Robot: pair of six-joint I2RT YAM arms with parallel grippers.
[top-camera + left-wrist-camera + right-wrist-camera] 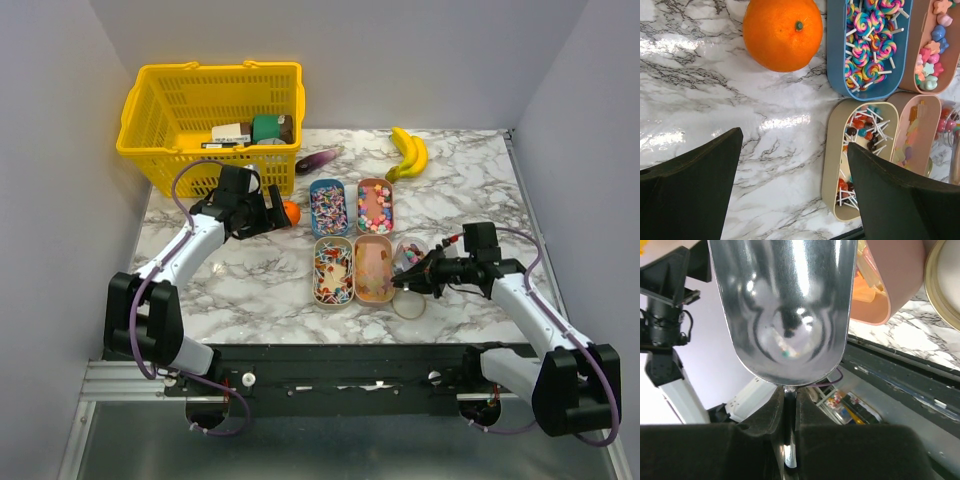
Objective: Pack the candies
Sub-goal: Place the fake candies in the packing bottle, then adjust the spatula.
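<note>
The candies lie in four oval trays mid-table: swirl lollipops in a blue tray (pixel 327 207) (pixel 867 42), star and heart sweets in a pink tray (pixel 375 205) (pixel 935 37), white-stick lollipops in a beige tray (pixel 333 270) (pixel 860 145), pale sweets in another pink tray (pixel 373 268) (pixel 915 132). My left gripper (pixel 275 213) (pixel 792 172) is open and empty over bare marble, beside the orange (pixel 290 211) (pixel 782 32). My right gripper (pixel 425 275) (pixel 790 440) is shut on the handle of a metal scoop (pixel 785 305), held next to the near pink tray (pixel 890 280).
A clear jar (pixel 410 252) with a few candies stands right of the trays, its ring lid (pixel 408 305) (pixel 942 285) lies in front. A yellow basket (pixel 210 115) with packets is at the back left. Bananas (pixel 408 152) and an aubergine (pixel 318 159) lie behind.
</note>
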